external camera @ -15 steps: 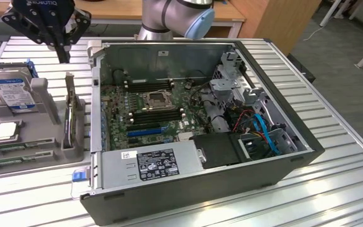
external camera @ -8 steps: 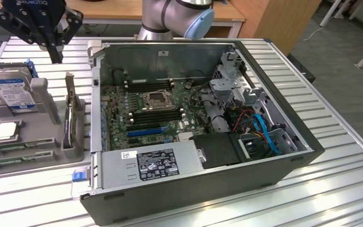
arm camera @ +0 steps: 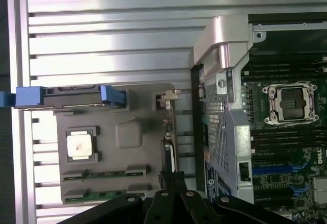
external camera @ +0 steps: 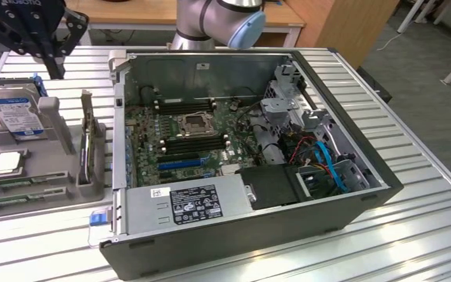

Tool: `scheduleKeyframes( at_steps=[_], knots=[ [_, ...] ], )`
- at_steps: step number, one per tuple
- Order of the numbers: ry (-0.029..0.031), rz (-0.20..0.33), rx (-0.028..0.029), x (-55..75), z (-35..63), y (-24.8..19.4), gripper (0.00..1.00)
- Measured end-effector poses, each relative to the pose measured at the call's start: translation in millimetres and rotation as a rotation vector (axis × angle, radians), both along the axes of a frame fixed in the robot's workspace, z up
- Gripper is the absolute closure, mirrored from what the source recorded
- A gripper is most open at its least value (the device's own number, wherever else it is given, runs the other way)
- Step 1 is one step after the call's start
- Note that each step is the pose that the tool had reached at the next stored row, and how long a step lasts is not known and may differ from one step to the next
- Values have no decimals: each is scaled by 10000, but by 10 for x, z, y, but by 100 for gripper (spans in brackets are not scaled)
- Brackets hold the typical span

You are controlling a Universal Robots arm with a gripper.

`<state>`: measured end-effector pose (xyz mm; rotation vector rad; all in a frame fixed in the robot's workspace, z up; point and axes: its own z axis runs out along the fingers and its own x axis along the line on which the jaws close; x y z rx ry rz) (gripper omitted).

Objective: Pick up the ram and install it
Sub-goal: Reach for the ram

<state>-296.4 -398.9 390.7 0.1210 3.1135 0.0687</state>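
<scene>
Two green ram sticks (external camera: 20,182) lie flat side by side, the other ram stick (external camera: 12,201) closer to the front edge of a grey fixture (external camera: 53,191) at the exterior view's left. In the wrist view the ram (arm camera: 102,173) lies beside the square silver CPU (arm camera: 79,144). My black gripper (external camera: 56,71) hangs high above the fixture's right side, near the tall card, well away from the sticks. Its fingers (arm camera: 172,183) are shut together with nothing between them. The open computer case (external camera: 366,200) shows the motherboard with black memory slots (external camera: 182,106) beside the CPU socket (external camera: 195,123).
A blue-labelled hard drive (external camera: 14,111) stands upright in the fixture, and a tall card (external camera: 92,141) stands on edge next to the case wall. The power supply (external camera: 190,202) and cables (external camera: 323,155) fill the case's near side. Ribbed metal table (external camera: 413,235) surrounds everything.
</scene>
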Motion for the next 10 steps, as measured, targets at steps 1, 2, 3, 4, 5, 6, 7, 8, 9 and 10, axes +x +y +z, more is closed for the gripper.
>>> scheduleKeyframes(
  at_steps=[1, 2, 3, 4, 5, 6, 7, 8, 9, 10],
  knots=[
    [-1, -3, 1, -20, -1, 0, 90],
    [-1, -6, 1, -41, -1, 0, 90],
    [-1, -9, 0, -63, -1, 0, 90],
    [0, -12, 0, -85, -1, 0, 90],
    [-1, -16, 1, -106, -2, 0, 90],
    [0, -19, 0, -126, -2, 0, 90],
    [0, -22, 1, -146, -2, 0, 90],
    [0, -24, 0, -164, -2, 0, 90],
    [0, -26, 0, -181, -3, 0, 90],
    [-1, -28, 1, -199, -3, 0, 90]
  ],
)
